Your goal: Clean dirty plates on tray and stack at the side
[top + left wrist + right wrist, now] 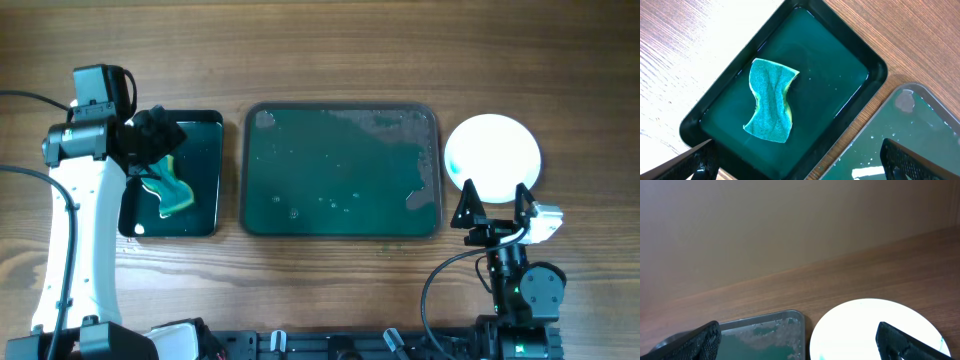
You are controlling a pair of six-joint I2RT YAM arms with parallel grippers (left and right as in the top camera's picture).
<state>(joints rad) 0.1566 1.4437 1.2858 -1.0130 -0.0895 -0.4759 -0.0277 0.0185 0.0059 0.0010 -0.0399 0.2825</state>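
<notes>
Since the tray (300,160) holds no plate, only droplets and streaks of foam on its green floor, we judge the job close to done. The plates (492,150) sit as a white round on the table (320,50) just beside the tray's right end, and we cannot tell how many are stacked there. The right hand (493,203) is released, its fingers spread wide and empty. The stack lies directly ahead of it, away from the robot's base, so this arm is much the nearer one. Being round, the plates offer no long axis to line up with. The right wrist view shows a faint teal trace at the near rim. The left hand (797,144) hangs released over the small black tray (875,67), where the sponge (771,100) lies free, its long axis diagonal to that tray's length. We find no readable brand, label or writing.
</notes>
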